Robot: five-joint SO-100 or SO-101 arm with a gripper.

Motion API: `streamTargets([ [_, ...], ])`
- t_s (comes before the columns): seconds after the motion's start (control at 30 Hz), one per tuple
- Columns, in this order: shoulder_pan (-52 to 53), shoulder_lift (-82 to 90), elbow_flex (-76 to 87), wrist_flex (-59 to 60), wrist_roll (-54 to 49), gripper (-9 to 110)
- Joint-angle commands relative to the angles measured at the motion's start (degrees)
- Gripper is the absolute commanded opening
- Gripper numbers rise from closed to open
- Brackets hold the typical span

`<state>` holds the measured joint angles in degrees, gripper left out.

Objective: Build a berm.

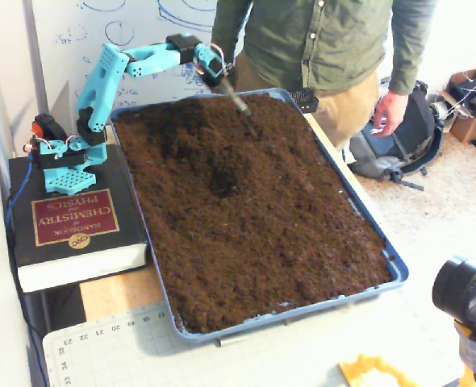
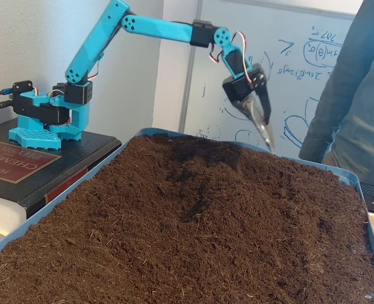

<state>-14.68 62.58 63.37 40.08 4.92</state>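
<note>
Observed: one turquoise plastic five-joint arm [image 1: 113,68], base clamped on one thick black-and-maroon chemistry handbook [image 1: 73,226], reaching across the far end of one shallow blue plastic tray [image 1: 395,270] filled with loose dark brown soil [image 1: 254,234].

Gripper [image 2: 267,140] poised just above the soil surface near the tray's far rim, tilted tip-down. Fingers drawn together on a metal trowel with a narrow, tapering point in a fixed view. Dark residue noted on the blade.

Berm [image 2: 203,155]: no finished ridge found. Only a low, slightly raised hump of soil near the far end, below and left of the gripper in that fixed view. One darker scooped hollow [image 1: 222,181] noted near the tray's middle, plus a darker disturbed patch toward the arm's side.

Judged step in hand: lowering the tip into the soil to drag material toward the hump. Recommended: shallow entry, short repeated strokes from both flanks toward one line, piling rather than ploughing through; clearance kept from the tray rim to avoid spillage.

Also present: one person in a green shirt [image 1: 327,40] standing behind the tray, one whiteboard with blue marks [image 2: 301,63], one gridded cutting mat [image 1: 109,347].
</note>
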Motion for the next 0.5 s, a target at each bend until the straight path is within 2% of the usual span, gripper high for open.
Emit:
streamTargets([
  [0.0,5.19,6.24,-6.24,-7.73,-0.79,1],
  [0.23,9.67,-0.09,-1.32,-25.66,-1.05,1],
  [0.47,13.54,-3.87,0.09,-29.0,-6.94,1],
])
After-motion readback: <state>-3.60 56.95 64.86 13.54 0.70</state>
